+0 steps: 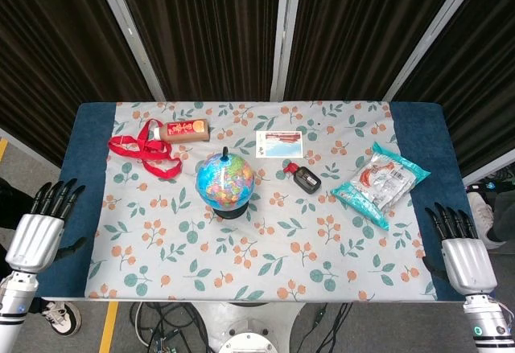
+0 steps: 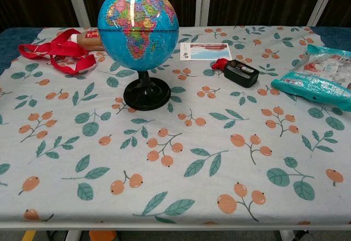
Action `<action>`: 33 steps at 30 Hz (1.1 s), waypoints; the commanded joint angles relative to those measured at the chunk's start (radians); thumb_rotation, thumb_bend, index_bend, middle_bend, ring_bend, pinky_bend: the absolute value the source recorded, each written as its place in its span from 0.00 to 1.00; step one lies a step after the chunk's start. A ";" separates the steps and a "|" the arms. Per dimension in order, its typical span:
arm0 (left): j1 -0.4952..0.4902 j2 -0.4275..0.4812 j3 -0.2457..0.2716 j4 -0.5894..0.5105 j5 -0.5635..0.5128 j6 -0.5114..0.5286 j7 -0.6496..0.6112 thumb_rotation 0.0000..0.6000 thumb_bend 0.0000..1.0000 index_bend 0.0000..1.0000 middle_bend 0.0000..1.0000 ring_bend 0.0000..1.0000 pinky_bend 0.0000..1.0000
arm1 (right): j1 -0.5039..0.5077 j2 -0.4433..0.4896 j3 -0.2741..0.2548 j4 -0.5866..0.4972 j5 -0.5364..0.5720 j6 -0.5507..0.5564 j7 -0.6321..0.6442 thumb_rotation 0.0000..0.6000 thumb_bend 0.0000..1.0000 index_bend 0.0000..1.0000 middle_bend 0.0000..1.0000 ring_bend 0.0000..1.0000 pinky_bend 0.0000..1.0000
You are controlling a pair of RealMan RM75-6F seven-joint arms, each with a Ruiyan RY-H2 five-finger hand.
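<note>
Head view — snack bag (image 1: 380, 182), sealed — right hand (image 1: 460, 248) nearest

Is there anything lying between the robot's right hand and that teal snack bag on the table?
Nothing visible does. The right hand hangs open at the table's right edge, and the snack bag lies just up and left of it, with only bare patterned cloth between them.

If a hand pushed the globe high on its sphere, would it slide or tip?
Probably tip: the globe is a wide sphere on a thin stem over a smaller round base. The smooth sphere may also spin and slip under fingers.
</note>
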 commanded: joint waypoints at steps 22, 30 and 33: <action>-0.293 -0.067 -0.103 -0.243 0.194 -0.278 0.138 1.00 0.17 0.00 0.00 0.00 0.00 | 0.006 -0.009 0.000 0.016 0.014 -0.019 0.004 1.00 0.14 0.00 0.00 0.00 0.00; -0.388 -0.150 -0.143 -0.262 0.155 -0.391 0.230 1.00 0.20 0.00 0.00 0.00 0.00 | 0.003 -0.011 -0.004 0.031 0.016 -0.021 0.023 1.00 0.14 0.00 0.00 0.00 0.00; -0.407 -0.167 -0.146 -0.256 0.134 -0.413 0.232 1.00 0.20 0.00 0.00 0.00 0.00 | 0.003 -0.011 -0.003 0.036 0.017 -0.022 0.029 1.00 0.14 0.00 0.00 0.00 0.00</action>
